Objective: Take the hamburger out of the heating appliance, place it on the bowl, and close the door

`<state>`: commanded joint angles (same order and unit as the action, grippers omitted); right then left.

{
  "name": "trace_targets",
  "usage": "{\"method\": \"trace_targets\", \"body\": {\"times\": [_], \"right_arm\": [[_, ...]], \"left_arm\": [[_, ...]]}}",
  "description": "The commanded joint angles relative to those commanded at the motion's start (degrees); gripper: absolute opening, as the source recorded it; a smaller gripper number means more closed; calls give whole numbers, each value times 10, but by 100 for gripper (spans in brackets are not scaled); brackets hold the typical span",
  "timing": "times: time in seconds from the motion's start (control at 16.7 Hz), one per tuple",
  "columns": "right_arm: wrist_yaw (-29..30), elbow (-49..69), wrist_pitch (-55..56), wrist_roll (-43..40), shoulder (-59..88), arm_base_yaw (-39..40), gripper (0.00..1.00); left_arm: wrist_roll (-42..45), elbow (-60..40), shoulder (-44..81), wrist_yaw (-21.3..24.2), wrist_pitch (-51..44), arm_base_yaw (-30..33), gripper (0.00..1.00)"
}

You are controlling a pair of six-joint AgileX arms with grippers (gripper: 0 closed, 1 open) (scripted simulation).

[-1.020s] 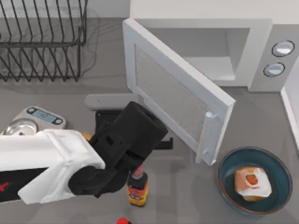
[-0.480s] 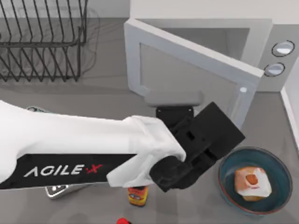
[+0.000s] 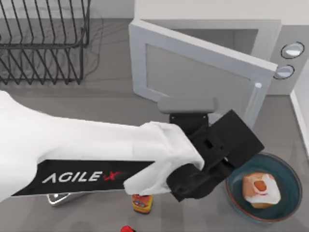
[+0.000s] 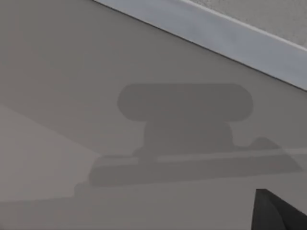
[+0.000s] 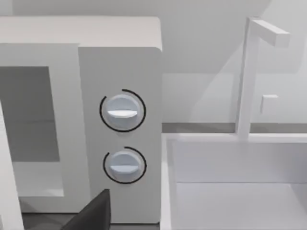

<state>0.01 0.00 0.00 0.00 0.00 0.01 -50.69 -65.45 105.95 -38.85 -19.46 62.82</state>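
The hamburger (image 3: 260, 189), cream-topped with an orange-red spot, lies in the dark-blue bowl (image 3: 237, 175) at the front right. The white heating appliance (image 3: 289, 29) stands at the back right; its two dials face the right wrist camera (image 5: 121, 111). Its door (image 3: 203, 72) is partly open, angled across the cavity. My left arm reaches across the table from the left, and my left gripper (image 3: 187, 118) is up against the door's outer face. In the left wrist view the door panel (image 4: 144, 72) is very close, with the gripper's shadow on the table.
A black wire dish rack (image 3: 43, 43) stands at the back left. A dark sauce bottle (image 3: 142, 204) and silver scales (image 3: 60, 198) peek out from under my left arm. A white basin with an upright post (image 5: 249, 76) sits right of the appliance.
My left arm has swept from the front left to the right, in front of the door. The door has swung from wide open to nearly halfway shut, a little further in the last half second.
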Motion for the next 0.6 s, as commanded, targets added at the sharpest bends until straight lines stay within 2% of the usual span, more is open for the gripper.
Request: {"method": "trace_targets", "body": {"times": [0.6], "right_arm": [[0, 0, 0, 0, 0, 0, 100]], "left_arm": [[-66, -262, 172, -25, -128, 59, 0]]}}
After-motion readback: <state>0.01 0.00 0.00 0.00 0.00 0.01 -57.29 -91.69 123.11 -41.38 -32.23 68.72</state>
